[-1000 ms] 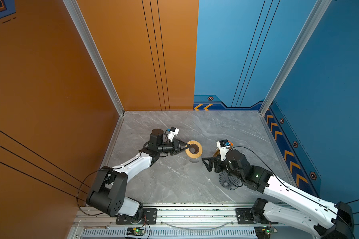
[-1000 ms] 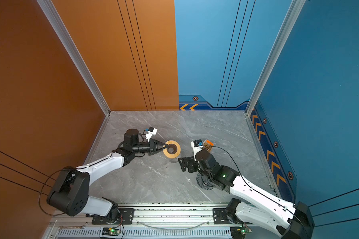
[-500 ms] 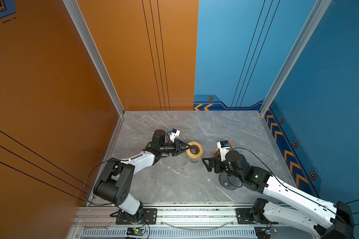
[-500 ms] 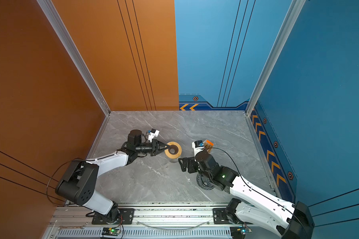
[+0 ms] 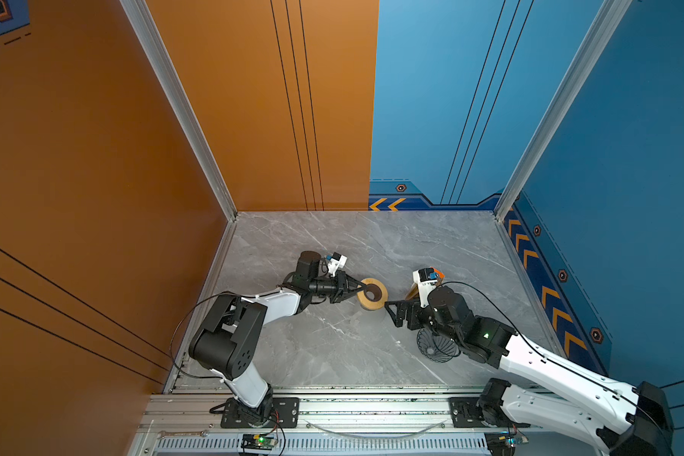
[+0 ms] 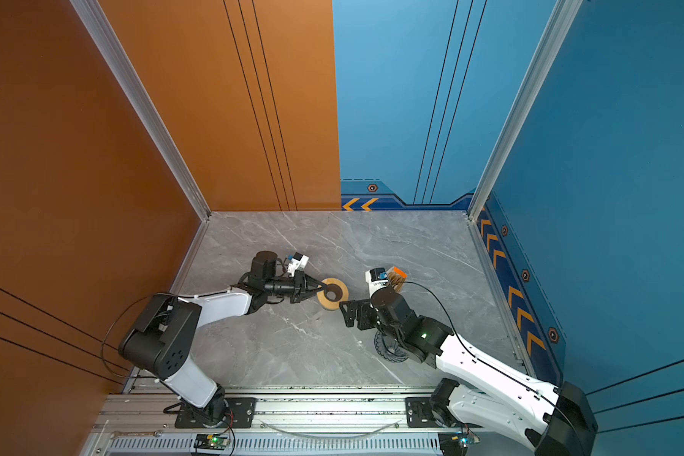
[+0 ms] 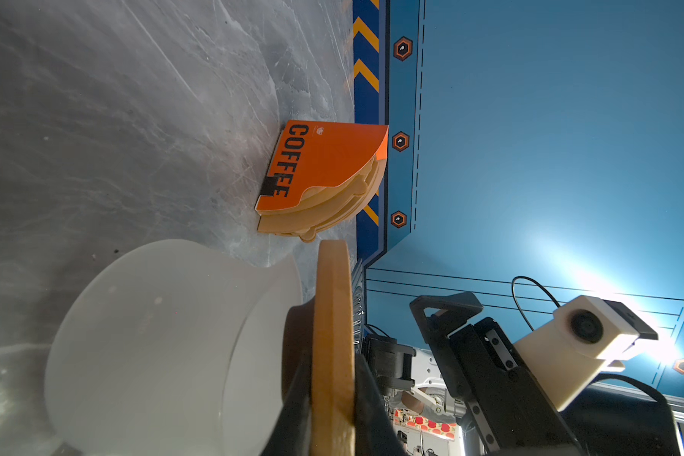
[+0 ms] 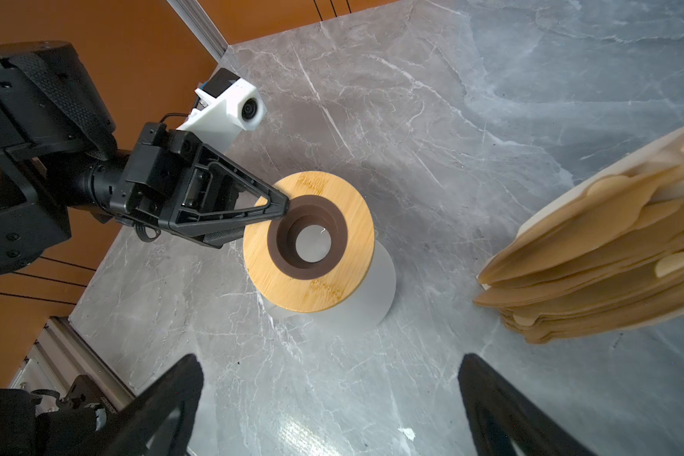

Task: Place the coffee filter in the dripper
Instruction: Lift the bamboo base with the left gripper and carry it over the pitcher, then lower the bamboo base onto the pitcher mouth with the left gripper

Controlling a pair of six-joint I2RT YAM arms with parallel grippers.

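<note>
Here, packet (image 7: 328,158) of filters (image 8: 589,252), left tool (image 8: 283,205) pinching wooden ring (image 8: 324,284)

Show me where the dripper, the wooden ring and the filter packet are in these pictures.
dripper (image 5: 440,351): in a top view, on its ribbed inner wall.
wooden ring (image 8: 324,290): right wrist view, on its bamboo face.
filter packet (image 7: 328,158): left wrist view, on its orange cover.

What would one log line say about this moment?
left gripper: shut on wooden ring | right gripper: open, empty | dripper: on table, visible ribs bare
</note>
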